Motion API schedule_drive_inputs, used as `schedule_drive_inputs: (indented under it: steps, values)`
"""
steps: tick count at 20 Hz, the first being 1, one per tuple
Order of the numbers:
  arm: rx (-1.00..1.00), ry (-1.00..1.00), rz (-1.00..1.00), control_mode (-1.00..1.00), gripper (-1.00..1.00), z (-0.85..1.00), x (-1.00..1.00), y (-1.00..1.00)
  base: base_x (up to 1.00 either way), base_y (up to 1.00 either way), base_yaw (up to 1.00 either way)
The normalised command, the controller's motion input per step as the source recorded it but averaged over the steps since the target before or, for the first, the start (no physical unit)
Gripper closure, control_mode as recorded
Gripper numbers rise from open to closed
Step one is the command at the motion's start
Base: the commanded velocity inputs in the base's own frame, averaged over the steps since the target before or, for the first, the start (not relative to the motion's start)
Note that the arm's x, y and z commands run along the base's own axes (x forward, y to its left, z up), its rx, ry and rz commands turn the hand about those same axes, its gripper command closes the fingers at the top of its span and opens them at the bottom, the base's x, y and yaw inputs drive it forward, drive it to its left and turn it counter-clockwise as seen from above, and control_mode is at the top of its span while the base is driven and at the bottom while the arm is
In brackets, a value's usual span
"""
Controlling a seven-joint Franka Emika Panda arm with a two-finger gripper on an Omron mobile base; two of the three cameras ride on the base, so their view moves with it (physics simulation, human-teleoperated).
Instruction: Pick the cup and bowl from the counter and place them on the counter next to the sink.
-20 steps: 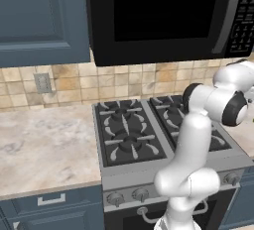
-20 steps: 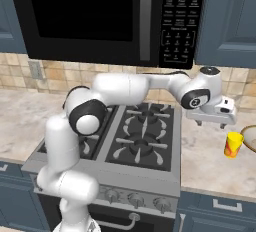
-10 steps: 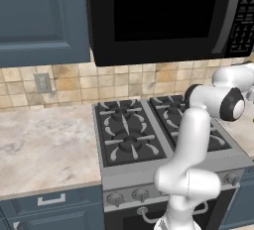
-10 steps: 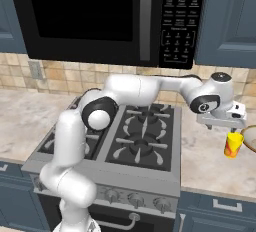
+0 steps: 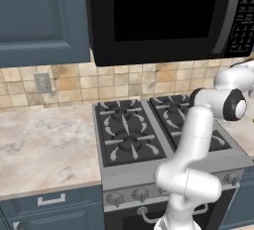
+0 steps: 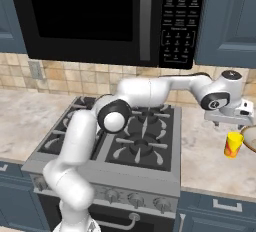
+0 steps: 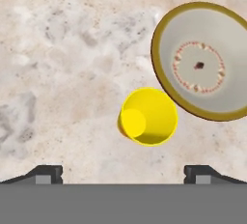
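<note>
The left base view looked forward and down from behind the arm over the stovetop (image 5: 144,132) and the counter (image 5: 44,147); the right base view faced the same stovetop from the other side; the hand view looked close, straight down on the counter.

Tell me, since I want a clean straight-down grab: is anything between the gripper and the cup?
Nothing visible stands between them. In the hand view the open gripper looks straight down at the cup. The bowl sits close beside the cup, its rim nearly touching, so a finger could brush it.
</note>
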Motion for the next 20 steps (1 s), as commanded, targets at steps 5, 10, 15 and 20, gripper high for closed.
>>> schedule_drive_inputs:
  steps: [5,10,15,20]
  values:
    - [0.0,0.0,0.01,-1.0,-1.0,0.0,0.24,-0.02,0.0,0.0,0.0]
    - [0.0,0.0,0.03,-1.0,-1.0,-0.01,0.13,0.0,0.0,0.0,0.0]
    - [0.0,0.05,0.03,-1.0,-1.0,-0.16,0.0,0.0,0.0,0.0,0.0]
    - [0.0,0.04,0.03,-1.0,-1.0,-0.24,0.01,0.0,0.0,0.0,0.0]
